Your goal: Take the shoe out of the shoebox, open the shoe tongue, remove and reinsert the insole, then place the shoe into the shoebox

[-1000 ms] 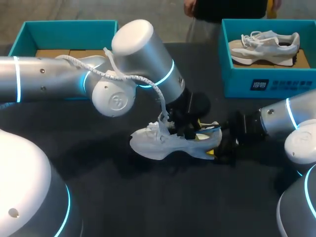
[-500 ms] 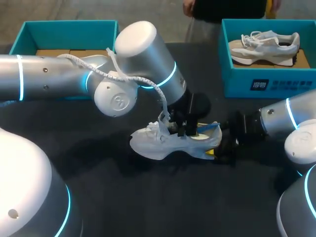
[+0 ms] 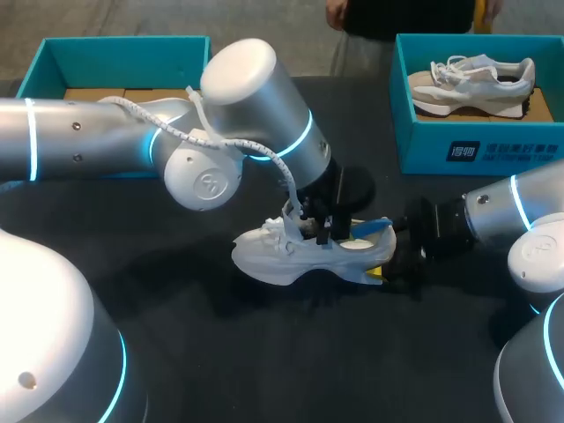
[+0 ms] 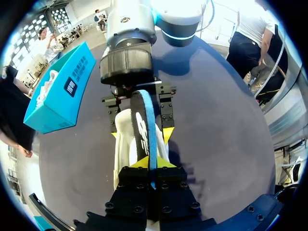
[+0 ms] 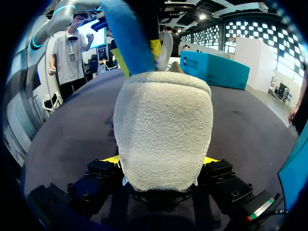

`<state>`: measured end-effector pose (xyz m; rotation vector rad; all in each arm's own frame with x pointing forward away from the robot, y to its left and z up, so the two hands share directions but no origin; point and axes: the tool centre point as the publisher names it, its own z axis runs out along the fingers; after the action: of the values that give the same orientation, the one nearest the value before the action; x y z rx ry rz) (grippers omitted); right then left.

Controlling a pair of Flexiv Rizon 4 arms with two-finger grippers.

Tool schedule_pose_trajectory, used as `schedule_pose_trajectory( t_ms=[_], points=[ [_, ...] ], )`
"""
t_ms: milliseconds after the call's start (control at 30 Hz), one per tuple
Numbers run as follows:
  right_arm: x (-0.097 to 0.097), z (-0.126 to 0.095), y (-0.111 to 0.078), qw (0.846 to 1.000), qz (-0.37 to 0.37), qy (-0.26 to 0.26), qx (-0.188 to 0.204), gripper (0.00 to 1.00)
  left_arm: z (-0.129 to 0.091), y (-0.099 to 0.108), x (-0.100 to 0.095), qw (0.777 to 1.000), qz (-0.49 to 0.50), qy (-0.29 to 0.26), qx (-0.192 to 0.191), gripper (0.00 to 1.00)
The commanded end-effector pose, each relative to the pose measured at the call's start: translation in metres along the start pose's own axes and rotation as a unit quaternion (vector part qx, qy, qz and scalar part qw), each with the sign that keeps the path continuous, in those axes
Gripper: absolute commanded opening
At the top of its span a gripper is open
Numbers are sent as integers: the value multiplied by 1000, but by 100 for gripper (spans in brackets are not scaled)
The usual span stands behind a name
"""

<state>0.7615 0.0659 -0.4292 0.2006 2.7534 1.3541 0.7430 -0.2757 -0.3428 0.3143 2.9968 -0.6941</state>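
1. The left fingers [image 4: 139, 163] are pinching the blue insole [image 4: 144, 125], holding it upright over the shoe [image 3: 291, 256].
2. The right fingers [image 4: 167, 134] are clamping the shoe's heel.
3. The shoe is sitting mid-table [image 3: 176, 352].

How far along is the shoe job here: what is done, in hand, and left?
Done: the shoe lies on the table, out of the shoebox. In hand: the right pincer grips its heel while the left pincer holds the blue insole, standing partly out of the opening; coming out or going back, I cannot tell. Left: seat the insole and return the shoe to the box.
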Motion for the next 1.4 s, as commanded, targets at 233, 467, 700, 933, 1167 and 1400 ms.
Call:
schedule_pose_trajectory(
  t_ms=[233,467,700,933,1167,1400],
  points=[
    [0,6,-3,1000,1,-1,3,0,-26,2,7,999,-5,-4,37,0],
    [0,6,-3,1000,1,-1,3,0,-41,-11,7,998,-7,-3,65,0],
    [0,6,-3,1000,1,-1,3,0,-53,-24,0,996,-10,-4,89,0],
    [0,6,-3,1000,1,-1,3,0,-64,-40,-4,993,-8,-4,115,0],
    [0,6,-3,1000,1,-1,3,0,-82,-60,-8,990,-2,-7,139,0],
    [0,6,-3,1000,1,-1,3,0,-106,-80,-12,986,-2,14,166,0]
  ],
)
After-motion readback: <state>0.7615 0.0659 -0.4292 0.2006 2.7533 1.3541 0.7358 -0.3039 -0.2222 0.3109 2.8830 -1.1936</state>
